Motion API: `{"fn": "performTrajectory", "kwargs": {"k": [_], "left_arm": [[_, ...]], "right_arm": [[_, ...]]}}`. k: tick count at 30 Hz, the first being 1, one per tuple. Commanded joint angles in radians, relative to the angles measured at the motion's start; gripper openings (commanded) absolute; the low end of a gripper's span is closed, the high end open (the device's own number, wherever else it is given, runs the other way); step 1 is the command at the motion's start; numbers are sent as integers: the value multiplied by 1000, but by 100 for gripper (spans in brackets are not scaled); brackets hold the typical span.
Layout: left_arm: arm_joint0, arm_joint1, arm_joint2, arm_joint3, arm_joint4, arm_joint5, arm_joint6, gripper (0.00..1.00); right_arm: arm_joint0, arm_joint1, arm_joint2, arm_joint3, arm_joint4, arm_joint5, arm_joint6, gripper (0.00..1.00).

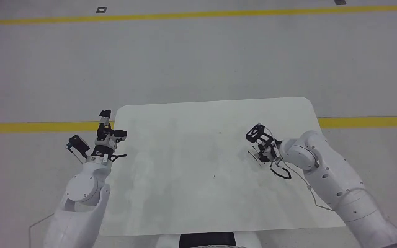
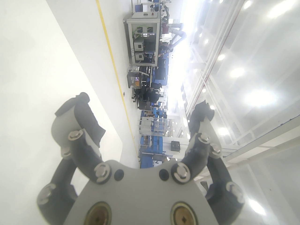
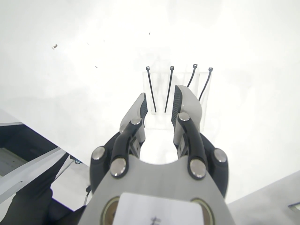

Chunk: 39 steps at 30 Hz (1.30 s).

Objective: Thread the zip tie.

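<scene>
4 black zip ties [image 3: 151, 90] are set side by side in a clear holder [image 3: 157, 120] on the white counter [image 1: 205, 155], just ahead of the right jaws, with their heads at the ends farthest from those jaws. The right jaws are released and nothing is grasped. 2 ties are seen through the gap between them, a 3rd is partly hidden behind 1 jaw, and the 4th lies outside it. The left jaws are spread wide and empty, held at the counter's edge, well apart from the ties.
</scene>
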Motion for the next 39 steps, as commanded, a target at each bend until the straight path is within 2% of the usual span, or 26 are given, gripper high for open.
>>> {"fn": "performTrajectory", "kwargs": {"k": [1,10,18,29,39], "left_arm": [[0,0,0,0,0,0,0,100],[0,0,0,0,0,0,0,100],[0,0,0,0,0,0,0,100],[0,0,0,0,0,0,0,100],[0,0,0,0,0,0,0,100]], "right_arm": [[4,-2,-7,9,-2,4,2,21],[31,-13,-40,63,-2,2,-13,14],[51,-24,-64,109,-9,7,-44,14],[53,-30,-70,115,-33,23,-79,17],[68,-38,-81,141,-33,24,-77,14]]}}
